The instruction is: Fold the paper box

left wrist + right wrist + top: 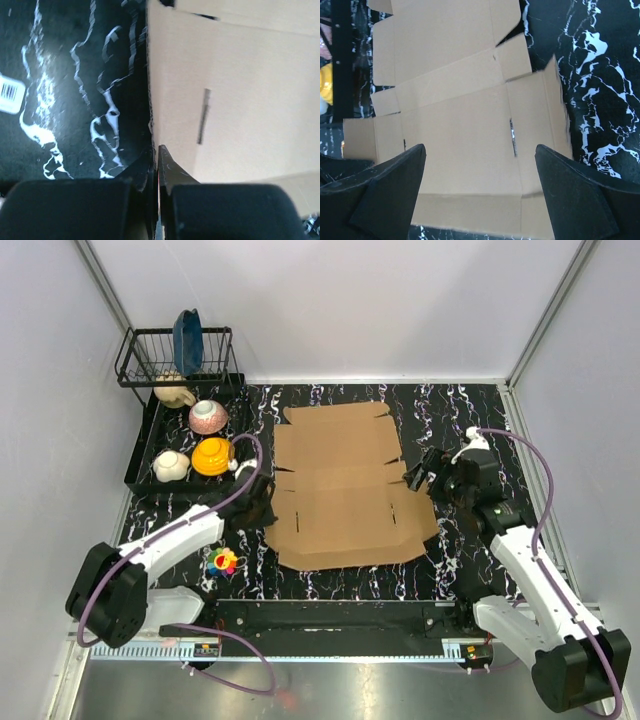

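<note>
The paper box [340, 490] lies unfolded and mostly flat on the black marbled table, brown cardboard with flaps, slots and creases. My left gripper [266, 506] is at the box's left edge. In the left wrist view its jaws [157, 156] are closed to a thin gap, and the box's [240, 100] left edge runs straight into that gap. My right gripper [416, 478] hovers over the box's right side. In the right wrist view it [480, 150] is wide open and empty, with the box [460, 125] spread out below it.
A black tray [140, 475] at the back left holds a yellow bowl [212, 455], a pink bowl [208, 416] and a white cup [170, 465]. A wire rack [175, 345] stands behind it. A small colourful toy [224, 561] lies by the left arm. White walls enclose the table.
</note>
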Robot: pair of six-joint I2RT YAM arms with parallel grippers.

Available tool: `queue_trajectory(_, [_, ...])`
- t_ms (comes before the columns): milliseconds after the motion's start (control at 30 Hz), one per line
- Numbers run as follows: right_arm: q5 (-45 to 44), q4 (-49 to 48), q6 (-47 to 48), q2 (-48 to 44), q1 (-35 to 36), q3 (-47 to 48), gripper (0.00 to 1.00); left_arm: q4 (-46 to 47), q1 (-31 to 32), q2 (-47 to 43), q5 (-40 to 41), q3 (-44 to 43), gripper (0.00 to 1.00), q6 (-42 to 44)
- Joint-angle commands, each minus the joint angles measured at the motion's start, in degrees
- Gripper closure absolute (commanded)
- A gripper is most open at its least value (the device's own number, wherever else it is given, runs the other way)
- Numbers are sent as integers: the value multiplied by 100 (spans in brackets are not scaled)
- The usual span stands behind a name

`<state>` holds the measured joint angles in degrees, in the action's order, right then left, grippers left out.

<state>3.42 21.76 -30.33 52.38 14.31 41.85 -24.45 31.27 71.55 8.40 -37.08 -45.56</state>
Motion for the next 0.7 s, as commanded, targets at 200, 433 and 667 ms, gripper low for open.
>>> queue_trajectory(200, [256,645,-61,-527,37,1579,4,-165,2,-695,-1515,-2073,100,1987])
queue_trajectory(433, [176,1496,176,-624,29,3012,3,-113,2,-862,-2939,-3505,99,2885])
queue_trajectory(667, [150,1964,334,-703,37,3813,2,-227,-6,-379,-4793,-4720,97,3343])
